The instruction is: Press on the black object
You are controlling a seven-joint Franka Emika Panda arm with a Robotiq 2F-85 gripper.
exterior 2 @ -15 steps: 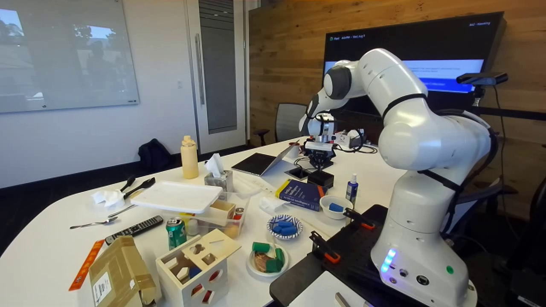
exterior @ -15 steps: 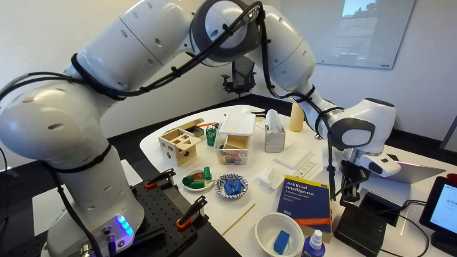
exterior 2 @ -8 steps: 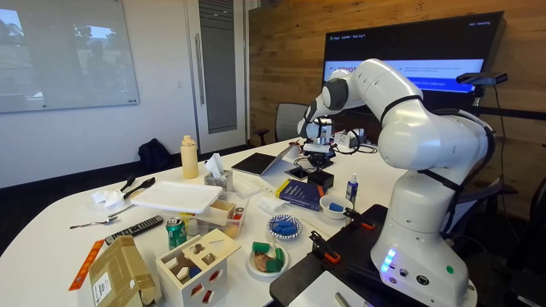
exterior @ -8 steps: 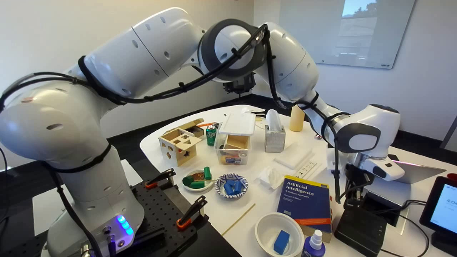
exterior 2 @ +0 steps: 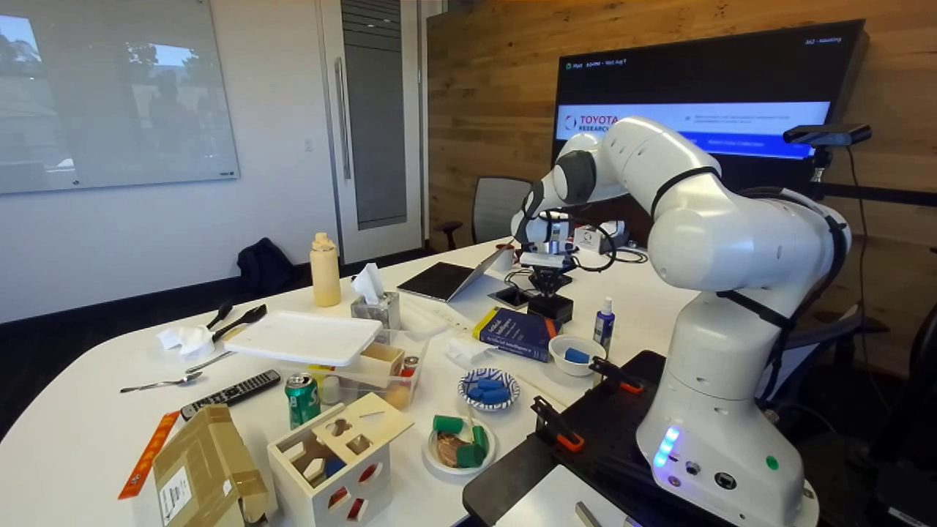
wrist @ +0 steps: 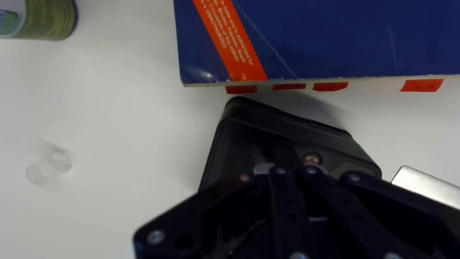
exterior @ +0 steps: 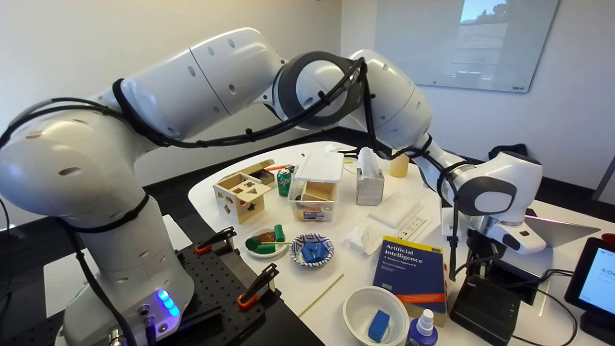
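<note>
The black object [exterior: 485, 310] is a low matte black box on the white table, beside the blue book. It also shows in the other exterior view [exterior 2: 550, 310] and in the wrist view [wrist: 235, 158], where a perforated patch and a round coppery spot show on its top. My gripper [exterior: 479, 278] points down over the box's far part; it also shows low over the box in an exterior view [exterior 2: 547, 291]. In the wrist view the gripper's fingers [wrist: 284, 153] are together with nothing between them, at the box's top. I cannot tell for certain whether they touch it. The fingers hide part of the top.
The blue book [exterior: 411, 271] lies close beside the box. A white bowl [exterior: 355, 315] with a blue block and a purple spray bottle [exterior: 423, 331] stand near. A dark-framed screen [exterior: 598, 271], cables and a grey laptop [exterior: 562, 231] lie on the box's far side.
The arm has come down, and my gripper has sunk from above the black box to right at its top. The box has not visibly moved.
</note>
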